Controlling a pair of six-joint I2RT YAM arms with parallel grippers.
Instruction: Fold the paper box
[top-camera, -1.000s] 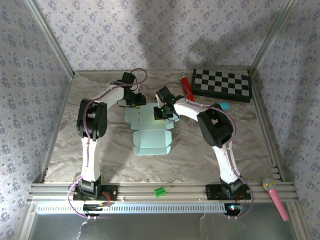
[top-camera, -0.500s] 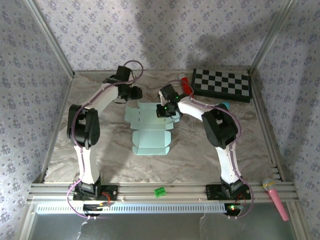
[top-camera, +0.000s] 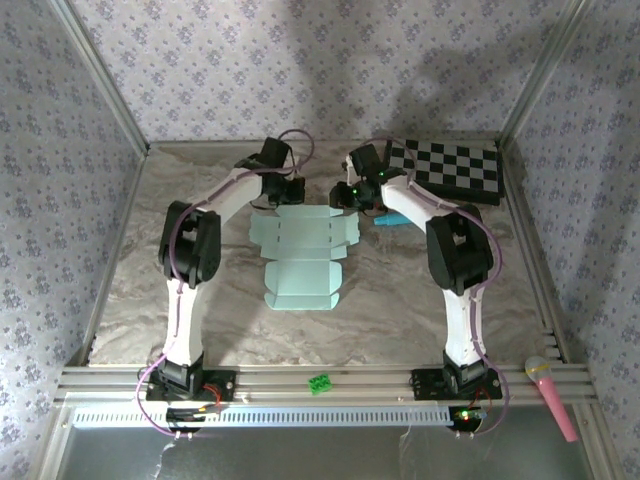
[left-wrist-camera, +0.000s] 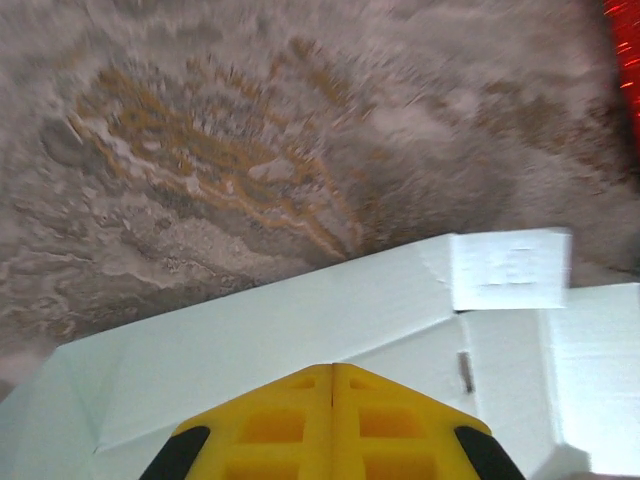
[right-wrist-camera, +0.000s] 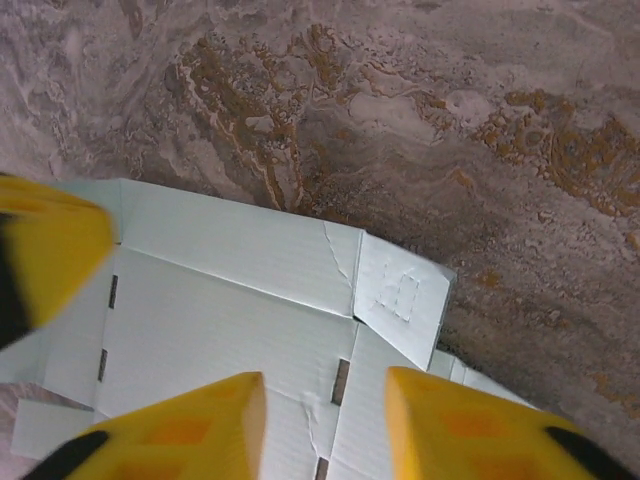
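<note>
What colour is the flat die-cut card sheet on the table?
Pale mint green; the paper box shows best in the top external view.

Right fingers (right-wrist-camera: 190, 425) parted above flat paper box (right-wrist-camera: 230, 300), marble table (right-wrist-camera: 420, 110).

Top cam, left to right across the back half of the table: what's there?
left gripper → right gripper → teal-blue toy → checkerboard. The paper box spans under both grippers, so it is left out.
</note>
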